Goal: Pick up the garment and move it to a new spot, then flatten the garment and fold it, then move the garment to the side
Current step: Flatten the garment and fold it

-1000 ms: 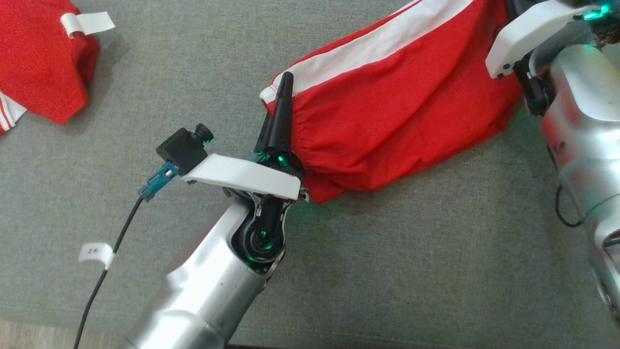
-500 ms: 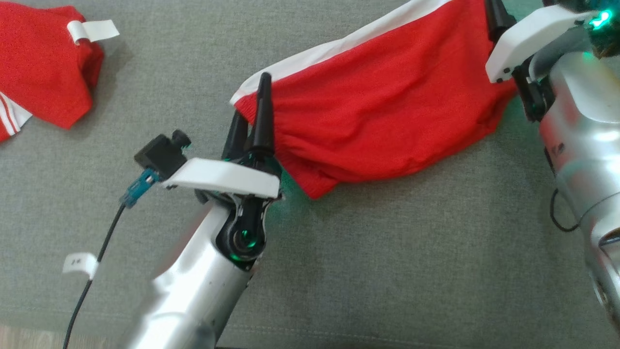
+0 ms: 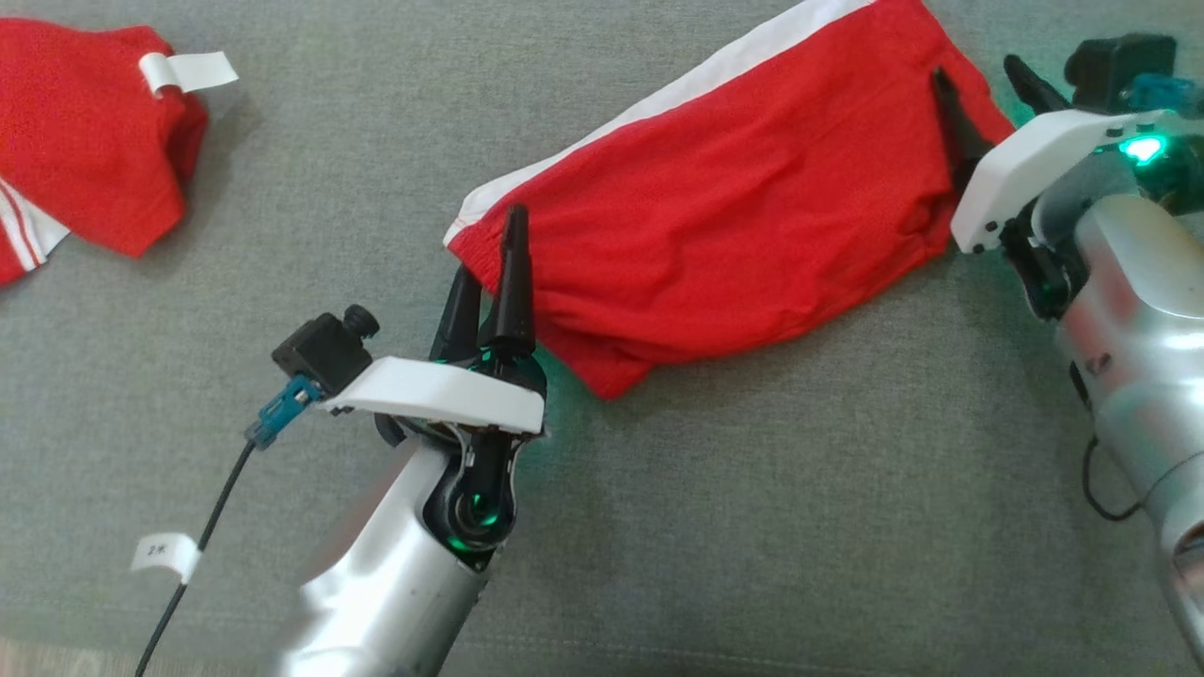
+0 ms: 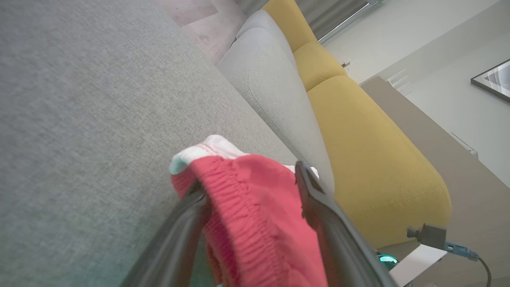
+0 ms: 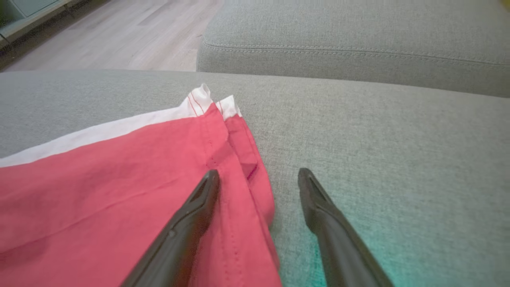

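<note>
Your left gripper (image 3: 487, 243) stands with its jaws apart, holding nothing tight. The elastic waistband (image 4: 247, 207) of the red shorts (image 3: 734, 197) bunches in the gap between its two fingers, touching both in the left wrist view. Beyond its fingertips you see the white end of the side stripe (image 3: 677, 89), then bare grey sofa cushion (image 3: 752, 489).

Your right gripper (image 3: 974, 68) is spread wide too and grips nothing. One finger (image 5: 199, 207) lies over the leg hem of the shorts, and the other finger (image 5: 318, 203) is over bare cushion just beside the cloth. The stitched hem corner (image 5: 207, 101) sits ahead of the fingertips.

The shorts lie stretched on the cushion between your two grippers, white stripe on the far side from both.

Writing is scarce. A small white label (image 3: 165, 553) wraps the black cable (image 3: 212, 512) behind your left wrist. It carries a dark mark that starts with what looks like a 2, and the rest is too small to read. Well off to your left gripper's outer side lies a second red garment (image 3: 85, 141) with a plain white tag (image 3: 188, 68), and no print on it is legible. No brand shows on the shorts.
</note>
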### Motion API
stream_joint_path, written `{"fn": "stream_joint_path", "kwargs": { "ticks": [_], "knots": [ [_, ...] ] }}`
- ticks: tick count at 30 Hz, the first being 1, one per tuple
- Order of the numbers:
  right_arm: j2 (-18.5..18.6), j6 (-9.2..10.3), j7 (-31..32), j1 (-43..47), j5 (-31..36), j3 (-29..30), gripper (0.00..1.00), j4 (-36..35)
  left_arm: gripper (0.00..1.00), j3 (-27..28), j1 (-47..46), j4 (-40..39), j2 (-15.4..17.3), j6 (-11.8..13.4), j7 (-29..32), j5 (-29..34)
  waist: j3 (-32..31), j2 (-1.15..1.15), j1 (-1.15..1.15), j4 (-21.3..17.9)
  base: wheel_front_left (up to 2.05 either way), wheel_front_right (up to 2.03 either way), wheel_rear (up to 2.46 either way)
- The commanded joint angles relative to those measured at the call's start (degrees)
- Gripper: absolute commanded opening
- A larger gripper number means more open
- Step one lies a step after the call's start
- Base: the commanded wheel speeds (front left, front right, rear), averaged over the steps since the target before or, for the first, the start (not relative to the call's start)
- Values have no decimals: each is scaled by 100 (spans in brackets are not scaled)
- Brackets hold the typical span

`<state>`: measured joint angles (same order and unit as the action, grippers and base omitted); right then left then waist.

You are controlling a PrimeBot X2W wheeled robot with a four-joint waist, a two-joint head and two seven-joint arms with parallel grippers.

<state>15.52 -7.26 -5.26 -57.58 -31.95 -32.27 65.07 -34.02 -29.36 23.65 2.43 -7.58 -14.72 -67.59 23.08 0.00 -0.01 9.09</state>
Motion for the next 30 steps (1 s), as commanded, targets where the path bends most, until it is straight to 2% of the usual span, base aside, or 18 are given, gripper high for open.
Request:
{"fn": "stream_joint_path", "kwargs": {
  "ticks": [1,9,15,20,26,27,28,29,30],
  "knots": [
    [-14,-23,-19,6,-116,-151,100,-227,100,40,-68,-59,45,9,-28,-22,4,0,1,-42,0,0,0],
    [7,-23,-98,30,-399,-452,100,-333,100,-160,-110,366,45,9,-28,237,-103,0,1,-101,0,0,0],
    [51,-23,-95,102,-669,-545,100,-90,100,-337,-39,620,45,9,-28,563,-190,0,1,35,0,0,0],
    [-18,-23,163,120,-794,-581,100,241,100,-599,-90,733,45,9,-28,668,-172,0,1,147,0,0,0],
    [-118,-23,639,232,-920,-768,100,371,100,-517,-71,795,44,9,-28,743,-216,0,1,174,0,0,0],
    [-116,-23,692,254,-937,-797,90,379,100,-508,-56,810,44,9,-28,747,-234,0,1,167,0,0,0],
    [-112,-23,726,270,-955,-821,8,379,100,-503,-42,832,44,9,-28,750,-251,0,1,157,0,0,0],
    [-107,-23,762,289,-974,-846,0,376,100,-499,-30,854,44,9,-28,753,-269,0,1,143,0,0,0],
    [-105,-23,812,311,-999,-875,0,360,100,-502,-17,875,44,9,-28,749,-281,0,1,129,0,0,0]
  ]
}}
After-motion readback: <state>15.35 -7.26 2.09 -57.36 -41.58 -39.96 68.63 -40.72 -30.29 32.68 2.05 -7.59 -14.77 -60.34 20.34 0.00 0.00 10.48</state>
